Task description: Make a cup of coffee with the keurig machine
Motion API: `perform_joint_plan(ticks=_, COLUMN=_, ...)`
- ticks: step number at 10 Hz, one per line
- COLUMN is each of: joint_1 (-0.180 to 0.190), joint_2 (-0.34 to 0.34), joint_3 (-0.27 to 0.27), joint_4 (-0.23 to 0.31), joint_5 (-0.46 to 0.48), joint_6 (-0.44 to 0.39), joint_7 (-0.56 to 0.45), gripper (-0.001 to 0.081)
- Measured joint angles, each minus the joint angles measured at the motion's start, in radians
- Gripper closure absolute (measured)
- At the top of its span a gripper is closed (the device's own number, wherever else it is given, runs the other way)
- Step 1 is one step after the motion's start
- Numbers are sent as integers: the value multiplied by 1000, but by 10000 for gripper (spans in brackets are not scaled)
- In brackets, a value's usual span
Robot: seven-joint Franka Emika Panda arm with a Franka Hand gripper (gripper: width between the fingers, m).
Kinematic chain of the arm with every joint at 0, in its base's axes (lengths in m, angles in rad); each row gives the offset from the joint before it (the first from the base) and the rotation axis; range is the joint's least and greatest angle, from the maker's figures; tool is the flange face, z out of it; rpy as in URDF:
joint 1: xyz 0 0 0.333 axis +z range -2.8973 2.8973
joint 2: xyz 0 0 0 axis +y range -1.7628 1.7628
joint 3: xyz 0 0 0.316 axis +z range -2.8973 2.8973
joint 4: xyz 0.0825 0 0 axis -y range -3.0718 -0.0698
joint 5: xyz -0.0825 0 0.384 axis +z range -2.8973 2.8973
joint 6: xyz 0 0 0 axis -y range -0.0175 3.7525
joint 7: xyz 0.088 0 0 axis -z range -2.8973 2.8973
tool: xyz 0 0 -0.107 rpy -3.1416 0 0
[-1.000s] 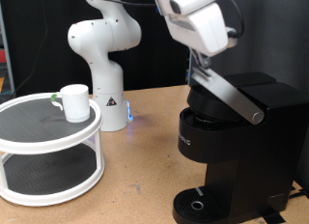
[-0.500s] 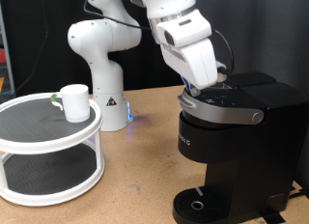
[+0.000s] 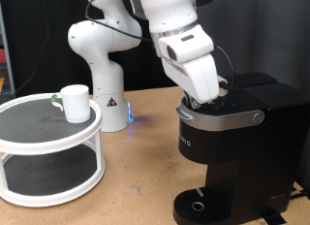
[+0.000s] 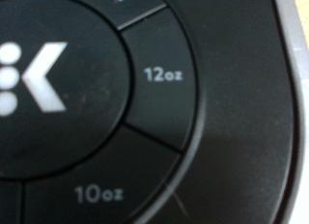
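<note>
Two labels, 12oz, 10oz, keurig machine (image 4: 145, 108) panel

The work surface is a brown wooden tabletop (image 3: 145, 157). A white two-tier round stand (image 3: 48, 152) with dark mesh shelves occupies its left side. A dark curtain (image 3: 39, 36) hangs behind at the far left. A small blue light (image 3: 131, 116) glows mid-table.

Keurig machine (image 3: 232, 152): matte black, at 4 o'clock in the frame, lid down.
Pincer (image 3: 211, 97): pressed down on the machine's top; fingers hidden.
Cup (image 3: 75, 102): white, at 9 o'clock, upright on the round white two-tier stand (image 3: 50, 147).
Surface (image 3: 140, 176): brown, carrying stand and machine.
</note>
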Motion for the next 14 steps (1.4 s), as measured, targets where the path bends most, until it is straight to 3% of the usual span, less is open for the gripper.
perform_joint_plan(ticks=4, joint_1=0, joint_2=0, joint_3=-1, joint_4=0, joint_5=12, joint_6=0, joint_7=-9, gripper=799)
perform_joint_plan(ticks=7, joint_1=0, joint_2=-2, joint_3=-4, joint_4=7, joint_5=98, joint_6=-8, joint_7=-54, gripper=799)
perform_joint_plan(ticks=12, joint_1=-2, joint_2=-50, joint_3=-9, joint_4=66, joint_5=167, joint_6=-118, joint_7=-58, gripper=799)
perform_joint_plan(ticks=13, joint_1=-2, joint_2=-49, joint_3=-8, joint_4=63, joint_5=167, joint_6=-109, joint_7=-55, gripper=799)
perform_joint_plan(ticks=14, joint_1=-2, joint_2=-52, joint_3=-1, joint_4=39, joint_5=195, joint_6=-1, joint_7=2, gripper=799)
